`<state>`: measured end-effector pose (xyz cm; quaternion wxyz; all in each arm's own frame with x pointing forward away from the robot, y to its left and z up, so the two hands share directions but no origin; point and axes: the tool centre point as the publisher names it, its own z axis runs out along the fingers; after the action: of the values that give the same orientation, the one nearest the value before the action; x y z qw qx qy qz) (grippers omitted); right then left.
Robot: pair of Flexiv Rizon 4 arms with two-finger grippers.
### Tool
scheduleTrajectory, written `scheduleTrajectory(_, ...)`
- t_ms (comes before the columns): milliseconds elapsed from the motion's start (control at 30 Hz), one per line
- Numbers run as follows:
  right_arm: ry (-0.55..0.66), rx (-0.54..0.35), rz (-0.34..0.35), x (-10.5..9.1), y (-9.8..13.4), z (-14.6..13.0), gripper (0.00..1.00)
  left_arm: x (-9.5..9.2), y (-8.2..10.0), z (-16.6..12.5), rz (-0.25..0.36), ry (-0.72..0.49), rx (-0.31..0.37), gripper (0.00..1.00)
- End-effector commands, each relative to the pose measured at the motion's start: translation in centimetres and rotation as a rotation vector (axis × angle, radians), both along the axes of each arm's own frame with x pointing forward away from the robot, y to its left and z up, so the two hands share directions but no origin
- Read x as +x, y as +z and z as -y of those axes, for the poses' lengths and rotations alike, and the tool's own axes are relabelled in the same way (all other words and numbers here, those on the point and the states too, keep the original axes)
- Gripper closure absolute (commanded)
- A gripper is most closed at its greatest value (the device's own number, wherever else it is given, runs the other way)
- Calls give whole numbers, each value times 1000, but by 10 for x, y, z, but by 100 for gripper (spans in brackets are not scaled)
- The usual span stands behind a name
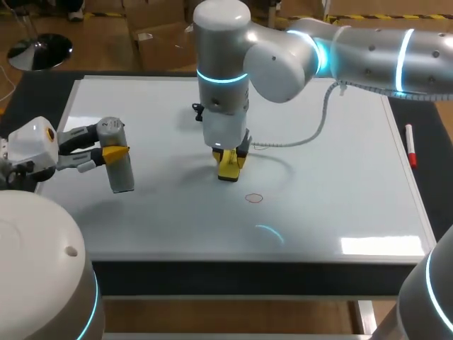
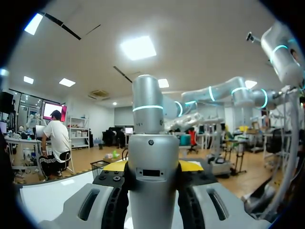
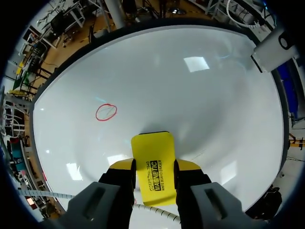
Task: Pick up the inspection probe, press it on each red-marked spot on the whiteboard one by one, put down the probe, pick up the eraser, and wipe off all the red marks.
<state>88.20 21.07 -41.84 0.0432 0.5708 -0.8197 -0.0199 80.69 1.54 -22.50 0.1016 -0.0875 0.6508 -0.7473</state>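
Note:
My left gripper point(image 1: 113, 153) hovers over the whiteboard's point(image 1: 333, 205) left side, shut on the grey cylindrical probe point(image 1: 120, 170). In the left wrist view the probe point(image 2: 152, 186) stands upright between the fingers point(image 2: 102, 205). My right gripper point(image 1: 231, 160) points straight down at the board's middle, shut on the yellow eraser point(image 1: 229, 168), which rests on or just above the surface. A small red circle mark point(image 1: 253, 198) lies just in front and to the right of the eraser. In the right wrist view the eraser point(image 3: 153, 162) sits between the fingers, with the red circle point(image 3: 106, 111) ahead and to one side.
A red-capped marker pen point(image 1: 410, 144) lies near the board's right edge. The right arm's grey cable point(image 1: 311, 131) loops over the board behind the gripper. The left arm's probe end point(image 3: 276, 47) shows at the far side in the right wrist view.

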Motion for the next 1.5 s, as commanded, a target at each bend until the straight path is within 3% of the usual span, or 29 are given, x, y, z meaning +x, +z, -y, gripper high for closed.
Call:
scheduleTrajectory(33,-16,7,37,-4,13,14,100,-1,1,0,1,1,0,100)
scheduleTrajectory(467,-142,-8,92,2,45,71,100,-1,1,0,1,1,0,100)
scheduleTrajectory(700,-271,-32,116,1,55,121,100,-1,1,0,1,1,0,100)
scheduleTrajectory(1133,-531,-26,109,-21,55,216,100,-1,1,0,1,1,0,100)
scheduleTrajectory(1500,-673,8,107,-43,53,260,100,-1,1,0,1,1,0,100)
